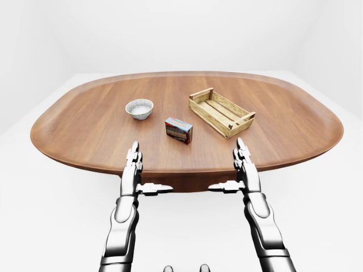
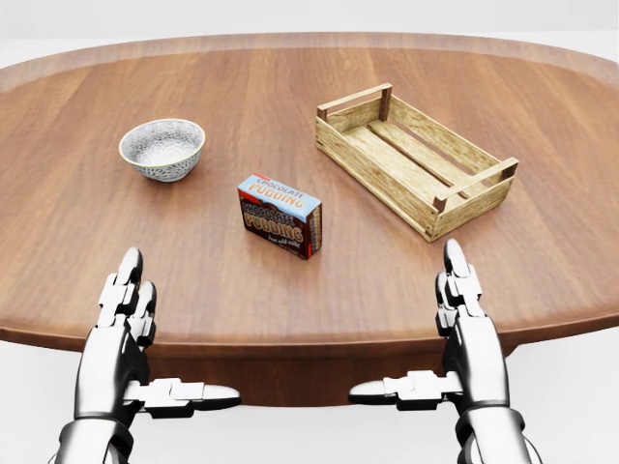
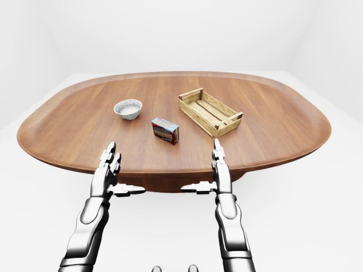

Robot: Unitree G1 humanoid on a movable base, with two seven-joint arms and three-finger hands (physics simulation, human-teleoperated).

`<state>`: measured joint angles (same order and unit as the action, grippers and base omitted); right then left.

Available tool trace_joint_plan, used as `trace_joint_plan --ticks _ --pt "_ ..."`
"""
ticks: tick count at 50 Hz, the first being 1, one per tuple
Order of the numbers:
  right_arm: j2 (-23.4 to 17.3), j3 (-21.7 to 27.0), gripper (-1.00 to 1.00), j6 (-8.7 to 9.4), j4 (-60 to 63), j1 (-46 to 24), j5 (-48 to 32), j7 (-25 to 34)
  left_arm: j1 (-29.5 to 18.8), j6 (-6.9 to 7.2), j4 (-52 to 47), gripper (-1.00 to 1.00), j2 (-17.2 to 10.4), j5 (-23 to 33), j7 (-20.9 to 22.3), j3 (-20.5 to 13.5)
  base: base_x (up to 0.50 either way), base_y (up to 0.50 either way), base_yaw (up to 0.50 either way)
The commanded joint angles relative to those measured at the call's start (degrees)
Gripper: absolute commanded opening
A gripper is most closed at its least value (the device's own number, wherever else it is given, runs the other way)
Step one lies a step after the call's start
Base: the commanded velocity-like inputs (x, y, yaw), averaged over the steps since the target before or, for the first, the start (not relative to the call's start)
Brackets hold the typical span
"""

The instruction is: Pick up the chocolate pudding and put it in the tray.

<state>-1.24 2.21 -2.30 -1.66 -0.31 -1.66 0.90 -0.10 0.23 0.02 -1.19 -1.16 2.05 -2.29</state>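
Observation:
The chocolate pudding box [image 2: 280,215] stands on the wooden table [image 2: 290,290] near the middle of the head view. The wooden slatted tray [image 2: 414,158] lies to its upper right, empty. My left hand [image 2: 126,319] is open, fingers straight, over the table's near edge at lower left. My right hand [image 2: 462,309] is open the same way at lower right. Both hands are empty and well short of the box, which sits between them and farther up the view.
A small speckled bowl [image 2: 162,147] stands to the upper left of the box. The oval table's near edge [image 1: 181,173] runs just under my hands. White floor and walls surround the table.

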Motion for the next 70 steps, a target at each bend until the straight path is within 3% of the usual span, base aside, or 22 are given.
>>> trace_joint_plan --ticks 1,6,12,14,16,19,24,25,30,35,37,46,49,51,61,64,70 --pt "0.0 0.2 1.00 -0.28 0.9 0.3 0.1 -0.1 0.0 0.12 -0.2 1.00 0.1 0.0 0.1 0.1 0.00 0.00 0.00" --pt "0.0 -0.1 1.00 -2.66 3.9 1.5 -1.5 -1.1 -0.1 -0.16 0.3 1.00 0.1 0.1 0.0 0.1 0.00 0.00 0.00" --pt "0.3 -0.4 1.00 -2.70 12.4 3.7 -5.1 -2.8 0.0 0.13 0.1 1.00 0.1 0.1 0.0 0.1 0.00 0.00 0.00" --pt "0.6 -0.2 1.00 -1.58 19.2 4.4 -5.3 -3.3 -0.1 0.09 0.3 1.00 0.1 0.1 0.0 0.1 0.00 0.00 0.00" --pt "0.7 -0.3 1.00 -2.46 22.3 5.0 -6.8 -4.0 -0.2 0.17 0.4 1.00 0.1 0.1 -0.1 0.1 0.00 0.00 0.00" --pt "1.1 -0.9 1.00 -0.66 28.8 6.3 -8.0 -4.1 -0.2 0.20 0.5 1.00 0.1 0.1 -0.1 0.0 0.00 0.00 0.00" --pt "1.4 -2.1 1.00 0.36 35.1 7.7 -9.2 -4.0 -0.3 0.19 0.7 1.00 0.1 0.0 -0.1 0.0 0.00 0.00 0.00" --pt "1.3 -2.1 1.00 -0.72 34.6 7.8 -9.7 -4.3 -0.4 0.11 0.9 1.00 0.1 0.0 -0.1 0.0 0.00 0.00 0.00" --pt "1.4 -1.7 1.00 -0.11 34.8 7.4 -9.9 -4.4 -0.3 0.91 0.2 1.00 0.1 0.0 -0.3 0.0 0.00 0.00 0.00" --pt "1.4 -1.8 1.00 0.17 35.0 7.1 -10.2 -4.4 -0.6 0.86 0.6 1.00 0.1 -0.1 -0.4 -0.1 0.00 0.00 0.00" --pt "1.4 -1.9 1.00 0.31 35.0 7.0 -10.2 -4.4 -0.9 0.23 1.6 1.00 0.0 -0.2 -0.3 -0.2 0.00 0.00 0.00" --pt "1.4 -2.1 1.00 -0.25 34.9 7.7 -10.2 -4.2 -0.5 0.38 0.9 1.00 0.1 -0.1 -0.3 0.0 0.00 0.00 0.00" --pt "1.3 -2.1 1.00 -0.50 34.8 7.7 -10.1 -4.2 -0.7 -0.29 1.8 1.00 0.0 -0.1 -0.2 -0.1 0.00 0.00 0.00" --pt "1.3 -2.1 1.00 -0.57 34.5 7.7 -10.0 -4.1 -0.4 0.45 0.7 1.00 0.1 0.0 -0.3 0.1 0.00 0.00 0.00" --pt "1.4 -2.3 1.00 -0.75 34.4 8.0 -9.9 -3.9 -0.6 -0.36 1.7 1.00 0.1 0.0 -0.2 0.0 0.00 0.00 0.00" --pt "1.4 -2.4 1.00 -0.79 34.3 8.0 -9.9 -3.8 -0.1 0.57 0.3 1.00 0.1 0.0 -0.2 0.2 0.00 0.00 0.00" --pt "1.4 -2.5 1.00 -0.39 34.5 8.0 -9.8 -3.7 -0.4 -0.01 1.0 1.00 0.1 0.0 -0.1 0.0 0.00 0.00 0.00"
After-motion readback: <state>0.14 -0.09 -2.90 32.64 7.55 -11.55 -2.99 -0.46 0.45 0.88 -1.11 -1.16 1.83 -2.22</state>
